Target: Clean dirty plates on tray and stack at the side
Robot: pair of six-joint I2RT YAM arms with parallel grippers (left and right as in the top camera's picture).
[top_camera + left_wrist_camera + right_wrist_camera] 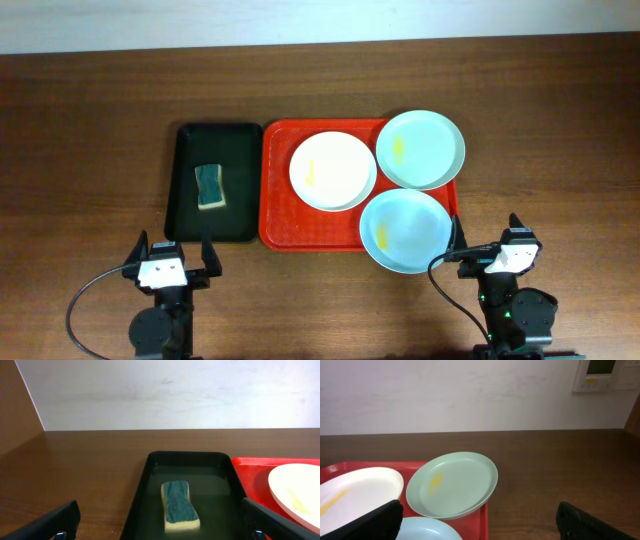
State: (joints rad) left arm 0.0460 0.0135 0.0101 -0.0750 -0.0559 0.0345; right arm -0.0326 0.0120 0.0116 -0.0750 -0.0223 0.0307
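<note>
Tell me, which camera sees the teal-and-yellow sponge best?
The left wrist view. There the teal-and-yellow rectangular foam sponge lies close and large inside the black rectangular plastic tray. The overhead view shows the sponge whole but small. The right wrist view does not show it.

Left tool (175, 244): raised, near side, jaws spread wide, nothing between them. Its dark fingers (52, 524) show only in the wrist view's bottom corners. Left arm (160, 325) folded back, wrist level and facing straight ahead.

Right tool (485, 229): raised, near side, jaws equally wide, empty, set slightly askew in the overhead view. Right arm (515, 310) folded back. The two arms are well apart.
</note>
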